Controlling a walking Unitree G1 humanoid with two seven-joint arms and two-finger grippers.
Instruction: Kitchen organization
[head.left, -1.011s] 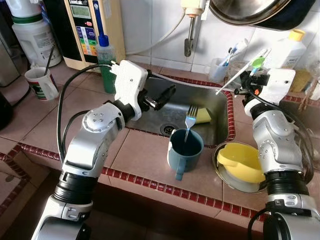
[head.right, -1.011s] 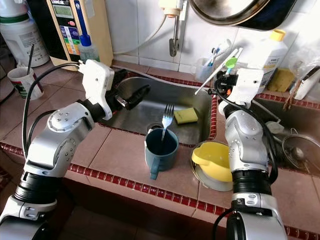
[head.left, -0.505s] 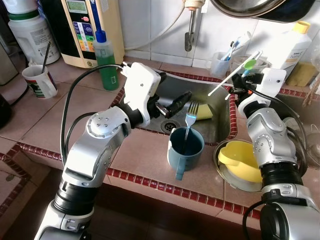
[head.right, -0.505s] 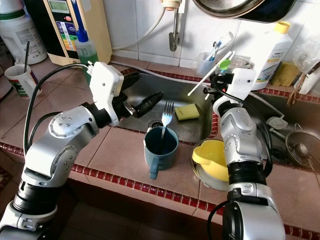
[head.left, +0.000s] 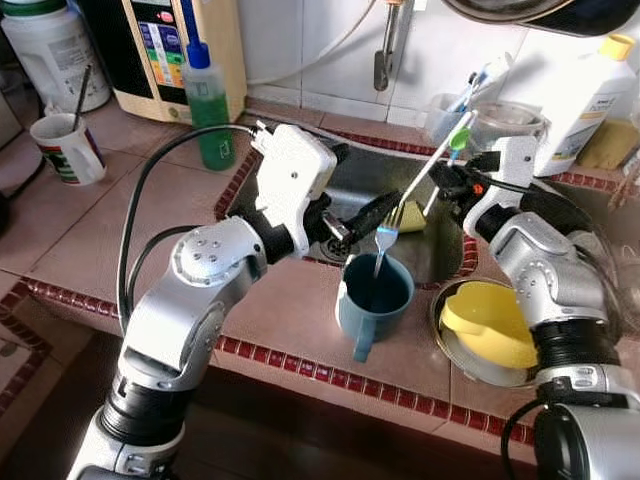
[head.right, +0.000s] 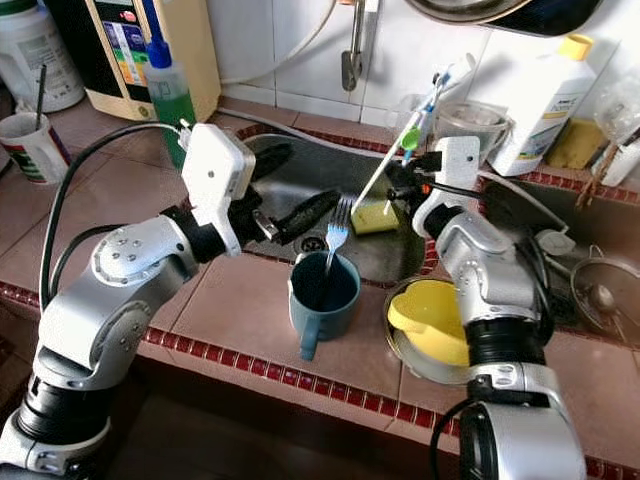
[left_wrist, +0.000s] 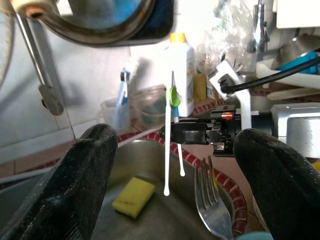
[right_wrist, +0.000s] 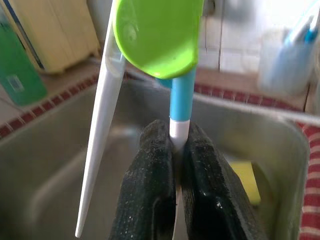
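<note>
The right gripper (right_wrist: 172, 165) pinches a pair of white training chopsticks with a green finger rest and a blue part on one stick above the steel sink (head.right: 400, 255); the chopsticks could slip. The left gripper (left_wrist: 170, 165), wide open, nears the fork (head.right: 336, 228) in the blue mug (head.right: 322, 293) and may tip it

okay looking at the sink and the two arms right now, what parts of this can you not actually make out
- Inside of the blue mug: dark in both eye views; the fork stands in it, its lower end hidden by the mug wall.
- Pan hanging on the wall: cut off by the top edge.
- Dish under the yellow bowl: mostly covered by that bowl.
- Utensil in the right gripper: its gripped part is hidden between the fingers.
</note>
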